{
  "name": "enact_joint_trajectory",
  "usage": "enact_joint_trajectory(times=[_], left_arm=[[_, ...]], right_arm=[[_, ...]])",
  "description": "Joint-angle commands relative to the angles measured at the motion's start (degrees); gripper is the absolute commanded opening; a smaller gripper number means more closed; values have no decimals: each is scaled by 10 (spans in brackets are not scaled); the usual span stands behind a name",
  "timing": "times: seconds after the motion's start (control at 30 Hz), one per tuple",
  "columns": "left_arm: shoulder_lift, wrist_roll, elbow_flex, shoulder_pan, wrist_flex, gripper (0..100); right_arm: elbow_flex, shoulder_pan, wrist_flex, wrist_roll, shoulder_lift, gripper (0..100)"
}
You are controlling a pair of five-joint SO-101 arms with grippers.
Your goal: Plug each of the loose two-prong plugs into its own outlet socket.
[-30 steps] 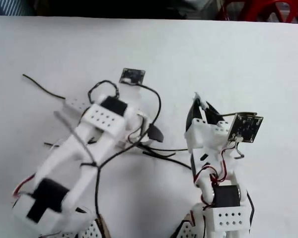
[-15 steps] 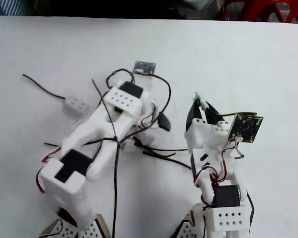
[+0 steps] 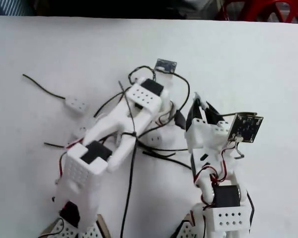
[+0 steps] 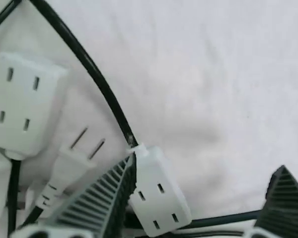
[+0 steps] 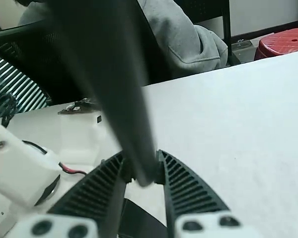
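- Your workspace is a plain white table [image 3: 248,54], evenly lit, with soft shadows.
- Past its far edge, the room looks dark in the high view.
- A red stool [image 3: 263,9] stands behind the far right corner.
- At the far left corner you have a slatted blue-and-white surface [image 3: 7,7].
- In the right wrist view, a pale wall [image 5: 268,12] with a dark baseboard [image 5: 273,29] runs behind the table, and a black mesh chair [image 5: 206,10] stands before it.

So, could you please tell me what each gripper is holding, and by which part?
The right gripper is shut, holding nothing. The left gripper is open, holding nothing.
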Motion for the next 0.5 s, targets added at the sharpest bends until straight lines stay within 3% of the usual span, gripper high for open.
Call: enact_joint_trajectory(times=[0.0, 0.23, 0.47], left_arm=[[-7, 3, -106, 9, 87, 396], [-4, 4, -231, 0, 280, 396], [1, 4, -151, -55, 256, 396]], right_arm=[[-7, 6, -12, -2, -3, 17], [-7, 6, -12, -2, -3, 17], [-7, 6, -12, -1, -4, 17]])
